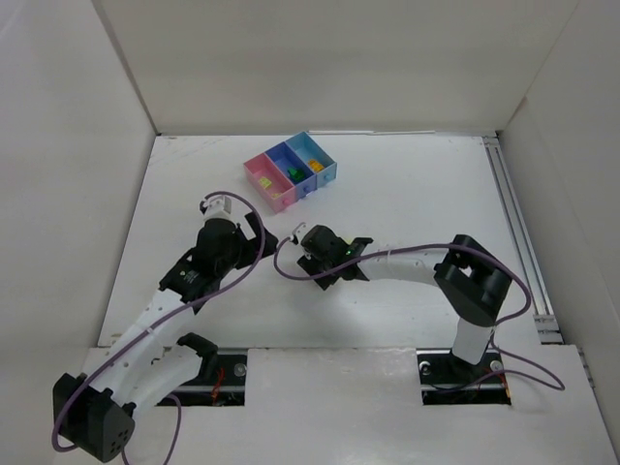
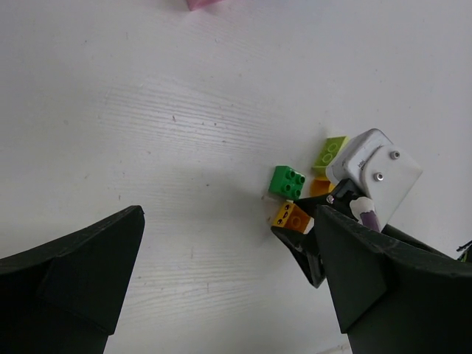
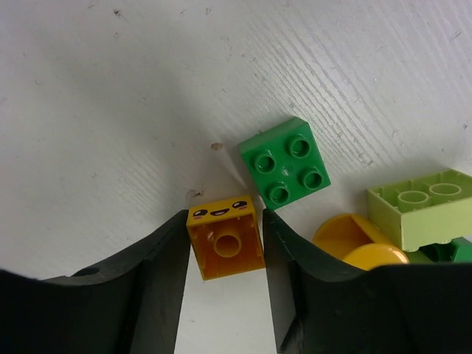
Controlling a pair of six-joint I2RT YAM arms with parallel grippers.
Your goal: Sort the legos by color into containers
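Left jaws gape empty while right jaws clamp the orange brick at their tips, so that shallow hold could let it twist loose on lifting.

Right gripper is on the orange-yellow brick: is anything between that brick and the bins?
Nothing visible blocks it. The orange-yellow brick sits between the right gripper's fingers; a dark green brick lies just beyond, then only table up to the bins.
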